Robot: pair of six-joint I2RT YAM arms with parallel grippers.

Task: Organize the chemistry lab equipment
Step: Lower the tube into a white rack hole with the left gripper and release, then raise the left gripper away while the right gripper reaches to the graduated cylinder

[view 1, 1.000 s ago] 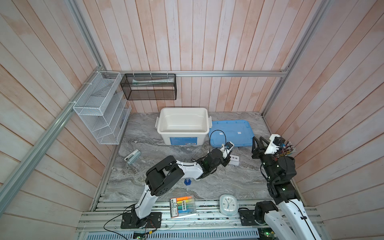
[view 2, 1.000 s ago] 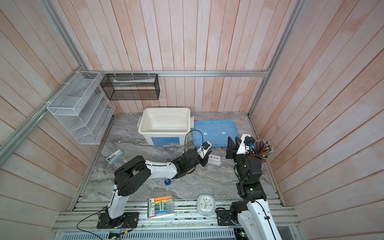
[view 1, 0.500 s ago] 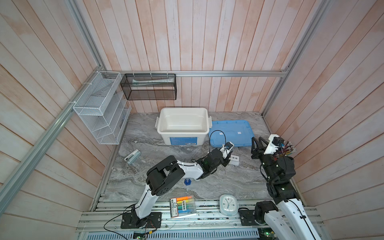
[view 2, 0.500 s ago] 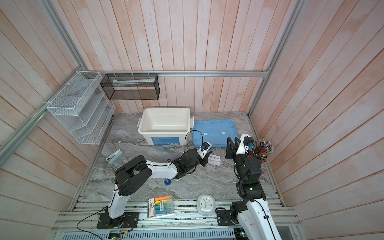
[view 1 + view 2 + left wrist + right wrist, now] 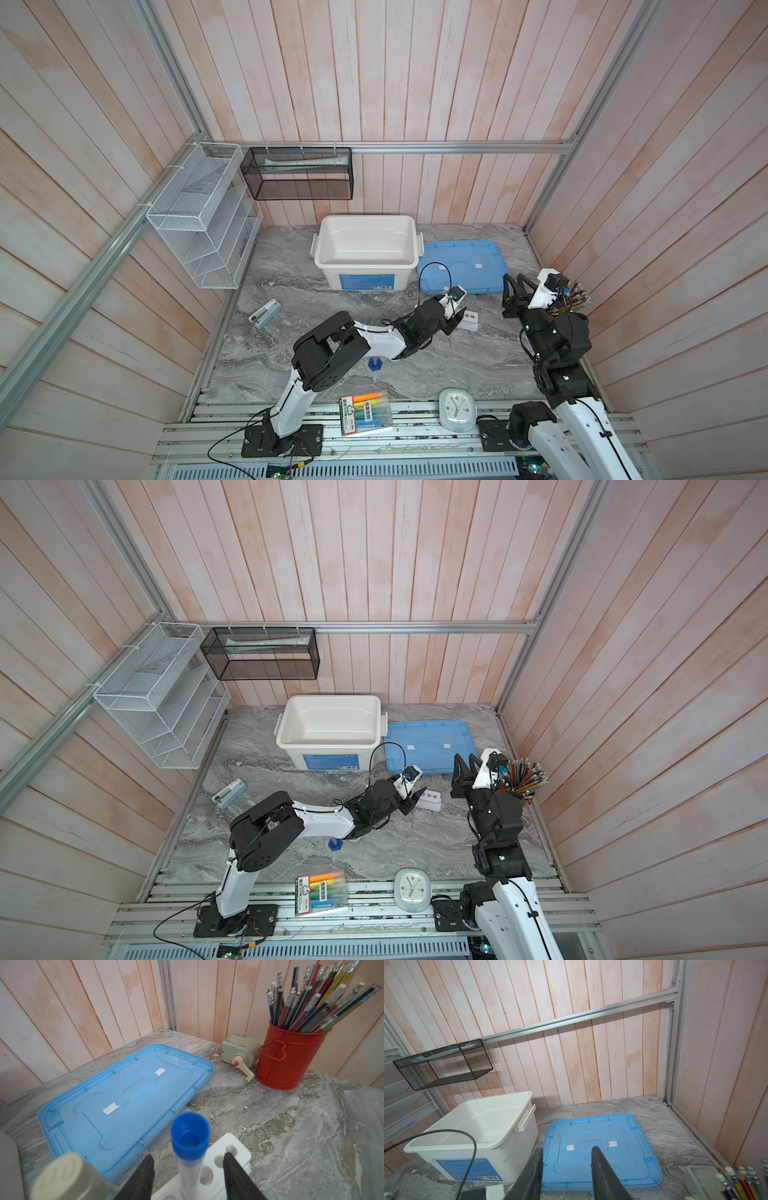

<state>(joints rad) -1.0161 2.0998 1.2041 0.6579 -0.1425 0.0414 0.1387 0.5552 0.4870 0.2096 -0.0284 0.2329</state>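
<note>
A clear tube with a blue cap (image 5: 190, 1136) stands upright in a hole of the white rack (image 5: 236, 1152). My left gripper (image 5: 188, 1155) is open around the tube, with a gap on each side between it and the black fingers (image 5: 234, 1176). A second tube with a white cap (image 5: 62, 1176) looms blurred close by. In both top views the left gripper (image 5: 455, 320) (image 5: 413, 798) hovers at the rack (image 5: 470, 320) (image 5: 431, 800). The blue-based cylinder (image 5: 375, 365) stands under the left forearm. My right gripper (image 5: 567, 1148) (image 5: 513, 286) is open and empty, raised over the blue lid's near edge.
A white bin (image 5: 365, 253) and a flat blue lid (image 5: 461, 266) sit at the back. A red cup of pencils (image 5: 288, 1057) and a green sharpener (image 5: 239, 1051) stand at the right wall. A clock (image 5: 457, 409), a highlighter pack (image 5: 365, 411) and a stapler (image 5: 264, 313) lie nearer the front and left.
The left gripper's fingers have spread apart and let go of the blue-capped tube, which stays standing in the rack. The right arm has not moved.
</note>
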